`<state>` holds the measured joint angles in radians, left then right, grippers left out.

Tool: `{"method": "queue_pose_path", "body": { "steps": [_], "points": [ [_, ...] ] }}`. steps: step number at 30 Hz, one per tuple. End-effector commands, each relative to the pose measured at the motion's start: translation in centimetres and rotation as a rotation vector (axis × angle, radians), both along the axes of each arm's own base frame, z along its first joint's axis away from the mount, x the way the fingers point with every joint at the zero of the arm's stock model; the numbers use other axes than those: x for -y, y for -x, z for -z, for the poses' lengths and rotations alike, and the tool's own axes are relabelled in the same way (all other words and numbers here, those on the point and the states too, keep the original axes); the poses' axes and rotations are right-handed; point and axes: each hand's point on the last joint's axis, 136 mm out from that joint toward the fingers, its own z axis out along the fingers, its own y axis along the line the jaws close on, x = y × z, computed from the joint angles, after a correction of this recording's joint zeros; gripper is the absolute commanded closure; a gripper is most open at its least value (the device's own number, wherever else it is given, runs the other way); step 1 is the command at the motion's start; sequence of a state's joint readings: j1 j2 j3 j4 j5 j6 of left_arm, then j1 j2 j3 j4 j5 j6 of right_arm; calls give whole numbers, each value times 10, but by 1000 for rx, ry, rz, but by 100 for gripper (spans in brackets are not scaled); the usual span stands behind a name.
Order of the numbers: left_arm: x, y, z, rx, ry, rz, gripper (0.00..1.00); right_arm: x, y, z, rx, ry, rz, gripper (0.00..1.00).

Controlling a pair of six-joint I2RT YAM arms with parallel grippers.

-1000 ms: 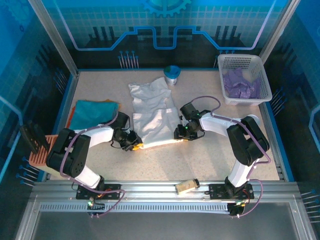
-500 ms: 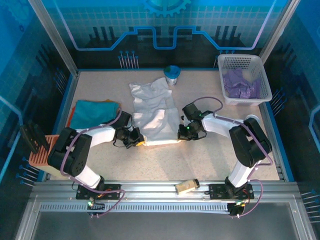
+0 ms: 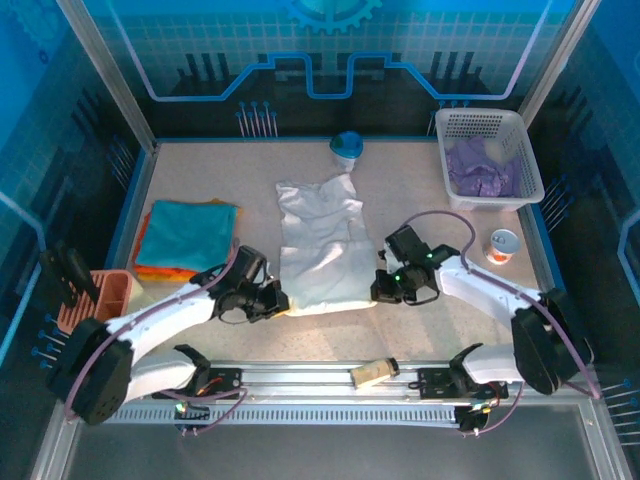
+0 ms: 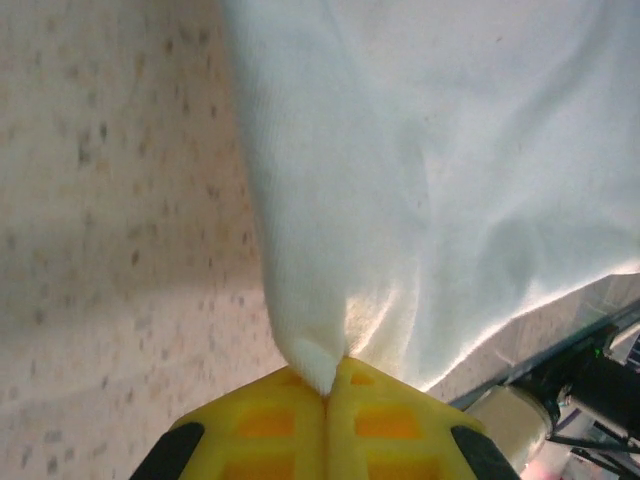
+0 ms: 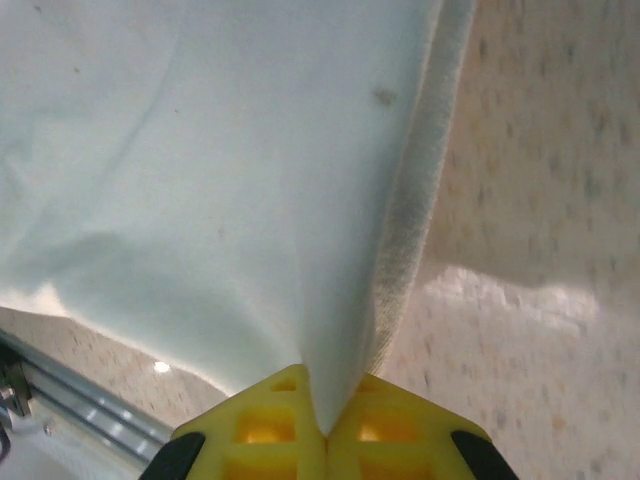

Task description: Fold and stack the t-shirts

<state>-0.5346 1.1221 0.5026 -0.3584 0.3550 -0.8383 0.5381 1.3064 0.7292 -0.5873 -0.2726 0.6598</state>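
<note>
The white t-shirt (image 3: 325, 245) lies lengthwise on the table's middle, its near hem lifted slightly. My left gripper (image 3: 278, 300) is shut on the hem's left corner, and the left wrist view shows the cloth (image 4: 420, 180) pinched between the yellow fingers (image 4: 326, 385). My right gripper (image 3: 378, 290) is shut on the right corner, where the shirt (image 5: 200, 170) runs into the closed jaws (image 5: 325, 420). A folded teal shirt (image 3: 185, 228) rests on an orange one (image 3: 152, 270) at the left. A pale purple shirt (image 3: 482, 165) sits crumpled in the basket.
The white lattice basket (image 3: 520, 130) stands at the back right. A small cup (image 3: 503, 245) is on the table in front of it. A blue and white can (image 3: 347, 148) sits behind the shirt's collar. The salmon ribbed tray (image 3: 95, 298) is at the left edge.
Both grippers have drawn the white shirt's hem toward the near edge and slightly right, and the whole shirt slid with them. The right arm's shift uncovered the small cup.
</note>
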Motion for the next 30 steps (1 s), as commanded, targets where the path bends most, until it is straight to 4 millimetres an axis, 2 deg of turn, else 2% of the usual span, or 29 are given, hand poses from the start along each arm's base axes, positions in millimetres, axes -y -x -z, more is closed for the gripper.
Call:
{"method": "queue_pose_path", "body": {
  "steps": [1, 4, 8, 13, 18, 24, 30],
  "points": [
    [-14, 27, 5, -70, -40, -68, 100, 10, 35, -3, -65, 19, 4, 100],
    [-10, 40, -5, -52, -21, -67, 100, 12, 50, -12, -39, -15, 15, 100],
    [6, 51, -27, -23, 8, -38, 100, 16, 63, -28, -20, -62, 56, 100],
    [23, 47, -59, 25, 53, -18, 100, 20, 62, -51, 22, -73, 93, 100],
    [26, 29, -93, 90, 13, -10, 100, 15, 37, -83, 80, -90, 107, 100],
    [30, -3, -104, 103, 46, -71, 100, 7, -11, -118, 148, -149, 161, 100],
    [20, -43, -121, 151, 69, -139, 100, 1, -53, -132, 161, -213, 189, 100]
  ]
}}
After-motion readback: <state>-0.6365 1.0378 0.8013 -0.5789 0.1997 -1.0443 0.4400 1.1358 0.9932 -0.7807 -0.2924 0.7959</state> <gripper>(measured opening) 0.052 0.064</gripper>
